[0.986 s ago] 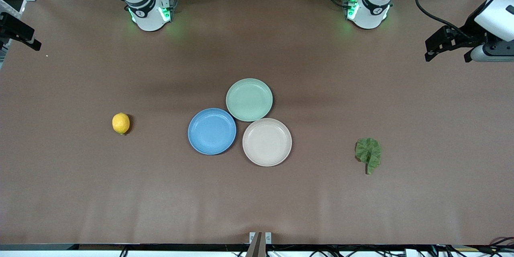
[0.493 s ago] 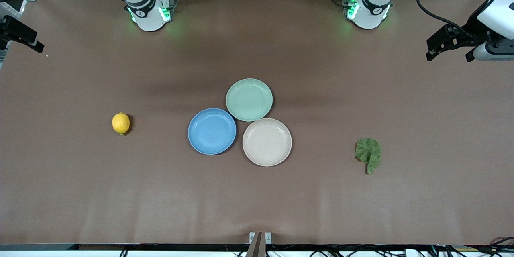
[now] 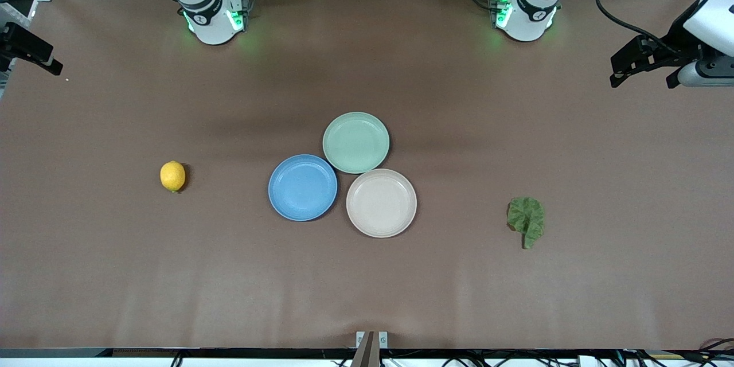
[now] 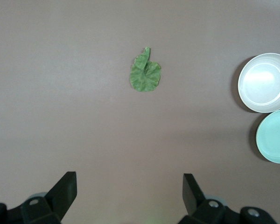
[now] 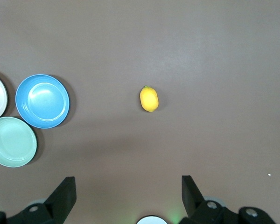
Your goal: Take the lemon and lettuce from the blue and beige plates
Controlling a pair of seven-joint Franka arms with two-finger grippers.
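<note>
The yellow lemon [image 3: 172, 176] [image 5: 149, 99] lies on the bare table toward the right arm's end. The green lettuce [image 3: 527, 219] [image 4: 145, 74] lies flat on the table toward the left arm's end. The blue plate [image 3: 303, 187] [image 5: 42, 101] and the beige plate [image 3: 381, 203] [image 4: 264, 82] sit side by side mid-table, both with nothing on them. My left gripper [image 3: 640, 81] [image 4: 129, 187] hangs open high over its end of the table. My right gripper [image 5: 128, 189] is open too, high over its own end; one of its fingers [image 3: 40, 57] shows in the front view.
A mint-green plate [image 3: 355, 142] [image 4: 275, 136] [image 5: 11, 141] touches the blue and beige plates, farther from the front camera than both. The arm bases [image 3: 212, 11] [image 3: 524, 8] stand along the table's back edge.
Both grippers have stayed still near their ends of the table. Lemon, lettuce and plates have not moved.
</note>
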